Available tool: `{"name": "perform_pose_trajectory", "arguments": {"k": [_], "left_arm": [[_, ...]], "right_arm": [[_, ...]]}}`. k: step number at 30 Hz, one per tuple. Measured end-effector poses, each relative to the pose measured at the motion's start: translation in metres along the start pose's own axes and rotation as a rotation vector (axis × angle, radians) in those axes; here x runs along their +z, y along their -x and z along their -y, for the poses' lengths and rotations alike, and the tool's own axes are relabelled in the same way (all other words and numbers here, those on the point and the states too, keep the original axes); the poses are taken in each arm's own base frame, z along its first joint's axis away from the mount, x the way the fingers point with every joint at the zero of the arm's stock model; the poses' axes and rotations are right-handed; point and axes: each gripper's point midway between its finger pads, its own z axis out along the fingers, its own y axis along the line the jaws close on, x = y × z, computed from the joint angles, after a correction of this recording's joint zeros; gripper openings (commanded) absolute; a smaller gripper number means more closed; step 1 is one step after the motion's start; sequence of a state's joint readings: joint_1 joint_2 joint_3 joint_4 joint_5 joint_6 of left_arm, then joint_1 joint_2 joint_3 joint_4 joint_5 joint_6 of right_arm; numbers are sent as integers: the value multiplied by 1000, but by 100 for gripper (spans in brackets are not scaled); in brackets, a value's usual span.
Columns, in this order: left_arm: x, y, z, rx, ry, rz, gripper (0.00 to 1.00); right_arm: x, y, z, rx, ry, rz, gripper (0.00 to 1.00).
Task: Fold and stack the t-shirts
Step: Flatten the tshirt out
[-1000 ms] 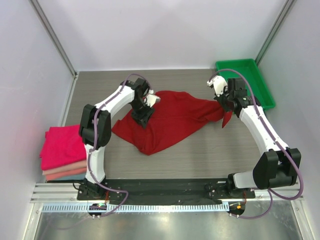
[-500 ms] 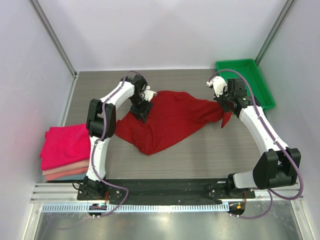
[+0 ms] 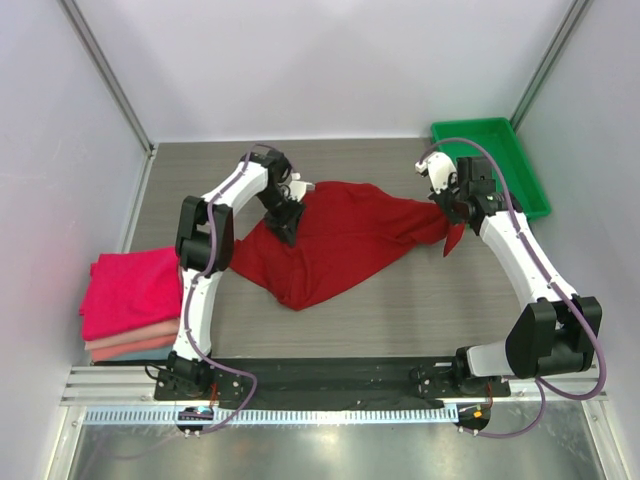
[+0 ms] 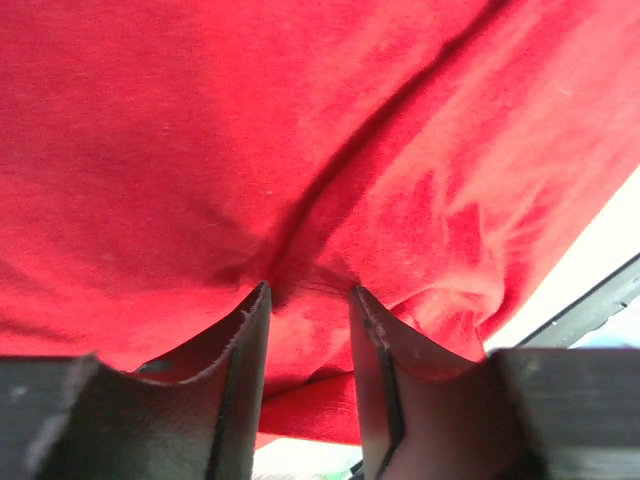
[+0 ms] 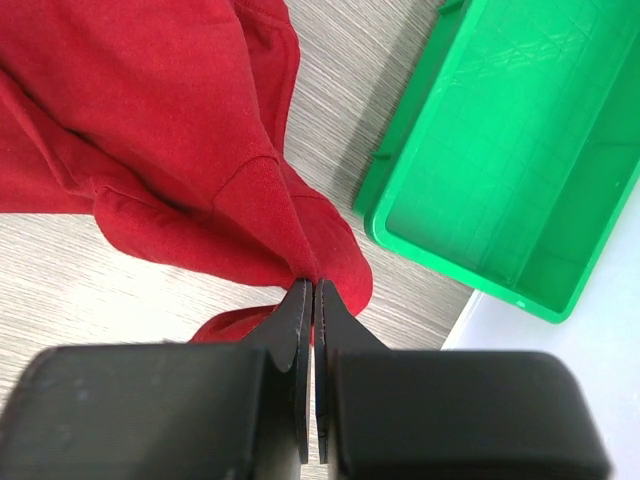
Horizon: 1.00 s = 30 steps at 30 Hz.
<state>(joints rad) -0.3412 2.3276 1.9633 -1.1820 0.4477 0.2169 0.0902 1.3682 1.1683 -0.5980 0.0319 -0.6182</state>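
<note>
The dark crimson red t-shirt (image 3: 345, 240) lies crumpled and spread across the middle of the table. My left gripper (image 3: 286, 225) is down on its upper left part. In the left wrist view (image 4: 308, 292) its jaws stand apart with a fold of the red cloth (image 4: 300, 150) between the fingertips. My right gripper (image 3: 447, 213) is shut on the shirt's right corner, and the right wrist view (image 5: 314, 283) shows the jaws pinched on the cloth (image 5: 170, 120). A folded stack with a magenta-pink t-shirt (image 3: 125, 290) over salmon and pale pink ones (image 3: 130, 345) sits at the left.
A green plastic tray (image 3: 520, 190) stands at the back right, just beyond my right gripper; it also shows in the right wrist view (image 5: 500, 180). Grey walls enclose the table on three sides.
My left arm's elbow has swung inward and its gripper has shifted slightly toward the back on the red shirt. The right arm and its held corner have not moved.
</note>
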Motion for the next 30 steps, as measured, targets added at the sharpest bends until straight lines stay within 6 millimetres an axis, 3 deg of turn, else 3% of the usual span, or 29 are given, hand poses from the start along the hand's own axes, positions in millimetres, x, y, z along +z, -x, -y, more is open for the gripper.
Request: {"name": "perform_pose_trajectory", "arguments": {"k": [7,10,15,18,21,25,28,30], "left_arm": [[0,-1,5,-3,-27,-3,22],[1,-3,5,-8,-29,-8,0],[0,-12,4,-21,-35,-34,0],[-19,-16,1,-25,-38,-36,0],[-66,9,-10,8,1,94,0],[-166,43,-18,110,141,358,0],[-247,41,-1,192,277,531,0],[-294,31,26,250,352,632,0]], "right_arm": [[3,-2,0,1,5,-8,1],[5,-3,-1,2,8,-15,1],[5,-1,2,11,3,-12,1],[1,15,14,33,-18,16,1],[-6,42,35,63,-61,70,1],[-24,100,78,110,-154,198,1],[-45,145,109,137,-217,311,1],[-60,170,124,150,-249,382,1]]}}
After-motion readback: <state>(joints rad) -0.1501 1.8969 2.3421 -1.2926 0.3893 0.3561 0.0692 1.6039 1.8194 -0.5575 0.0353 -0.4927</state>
